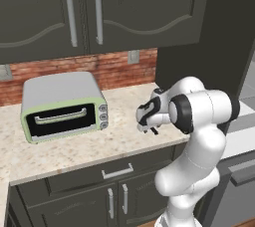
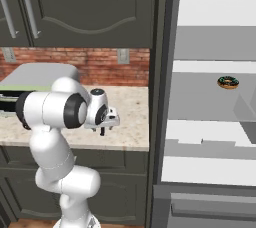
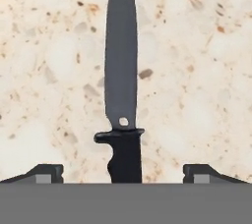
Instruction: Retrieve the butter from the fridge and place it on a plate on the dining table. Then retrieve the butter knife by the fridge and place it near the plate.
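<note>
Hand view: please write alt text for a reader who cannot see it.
A black butter knife lies flat on a beige speckled counter, its handle between the open gripper fingertips, its blade pointing away toward the top.

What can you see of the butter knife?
The butter knife is slim and all dark, matte, with a pointed blade, a small pale hole near the guard, a short crossguard and a black handle. It lies flat on the speckled beige counter, handle toward the claw, whose open tips flank the handle without touching it.
</note>
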You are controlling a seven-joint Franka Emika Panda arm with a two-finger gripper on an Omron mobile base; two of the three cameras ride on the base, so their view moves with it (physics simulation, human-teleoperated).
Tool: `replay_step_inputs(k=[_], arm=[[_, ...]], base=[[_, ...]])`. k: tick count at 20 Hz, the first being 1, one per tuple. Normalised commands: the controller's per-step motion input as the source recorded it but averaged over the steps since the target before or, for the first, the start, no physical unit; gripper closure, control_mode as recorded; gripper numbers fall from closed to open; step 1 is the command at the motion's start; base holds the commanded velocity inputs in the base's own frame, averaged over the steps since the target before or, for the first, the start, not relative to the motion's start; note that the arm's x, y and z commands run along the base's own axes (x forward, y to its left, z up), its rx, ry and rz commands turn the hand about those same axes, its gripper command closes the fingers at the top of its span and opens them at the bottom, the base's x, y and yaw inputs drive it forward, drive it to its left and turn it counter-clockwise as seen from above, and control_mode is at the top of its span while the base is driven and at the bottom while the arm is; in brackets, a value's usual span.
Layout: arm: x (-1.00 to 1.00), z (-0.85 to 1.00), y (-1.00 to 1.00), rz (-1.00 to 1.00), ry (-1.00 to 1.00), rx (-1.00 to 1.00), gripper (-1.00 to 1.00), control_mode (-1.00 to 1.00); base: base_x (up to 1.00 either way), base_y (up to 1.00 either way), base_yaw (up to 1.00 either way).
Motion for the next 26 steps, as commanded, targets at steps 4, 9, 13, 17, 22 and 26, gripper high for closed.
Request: replay_step_inputs(k=[4, 9, 13, 17, 22, 26], arm=[[-0.01, -0.34, 0.0, 0.0, 0.0, 0.04, 1.0, -1.0], [0.0, -0.41, -0.15, -0.08, -0.01, 0.01, 1.0, -1.0], [0.09, -0.39, -0.47, -0.13, -0.03, -0.01, 1.0, -1.0], [0.0, -0.17, -0.06, -0.09, -0.01, -0.01, 1.0, -1.0], [-0.02, -0.01, 0.19, -0.04, 0.0, 0.0, 1.0, -1.0], [-0.07, 0.0, 0.31, 0.0, 0.0, 0.0, 1.0, -1.0]], base=[[0.0, 0.0, 0.0], [0.0, 0.0, 0.0], [0.0, 0.0, 0.0], [0.0, 0.0, 0.0], [0.0, 0.0, 0.0], [0.0, 0.0, 0.0]])
